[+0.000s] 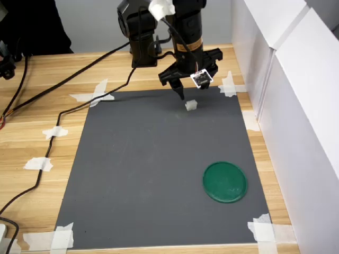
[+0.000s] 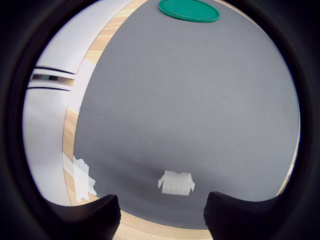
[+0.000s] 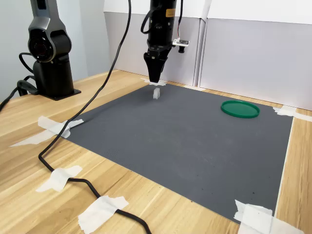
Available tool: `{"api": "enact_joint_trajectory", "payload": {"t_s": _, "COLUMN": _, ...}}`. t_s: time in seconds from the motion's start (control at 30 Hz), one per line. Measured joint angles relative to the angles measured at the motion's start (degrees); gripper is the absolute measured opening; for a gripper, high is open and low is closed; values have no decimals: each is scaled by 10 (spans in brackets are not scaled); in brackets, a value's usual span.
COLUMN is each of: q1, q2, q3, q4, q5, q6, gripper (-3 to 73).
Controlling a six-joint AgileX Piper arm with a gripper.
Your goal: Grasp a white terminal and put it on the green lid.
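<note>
1. Near the far edge of the dark grey mat (image 1: 148, 169), the white terminal (image 1: 190, 105) sits alone on the surface, untouched.
2. Just above it hangs the gripper (image 1: 187, 89), fingers pointing down; the wrist view shows its two dark fingertips (image 2: 90, 216) spread apart with the block between and ahead of them, nothing held.
3. Well apart from the terminal, toward the first exterior view's lower right, the green lid (image 1: 225, 181) lies flat on the mat.
4. White tape strips (image 1: 95, 93) pin the mat's corners to the wooden table (image 1: 32, 111), and a black cable (image 1: 47, 121) trails across it.
</note>
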Motion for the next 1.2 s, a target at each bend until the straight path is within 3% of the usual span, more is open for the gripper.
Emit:
{"api": "enact_joint_trajectory", "payload": {"t_s": 0.6, "q1": 0, "q2": 25, "q3": 24, "q4": -10, "q5": -50, "q6": 0, "gripper": 693}}
{"api": "enact_joint_trajectory", "payload": {"t_s": 1.2, "q1": 0, "q2": 50, "q3": 24, "q4": -10, "q5": -64, "q6": 0, "gripper": 432}}
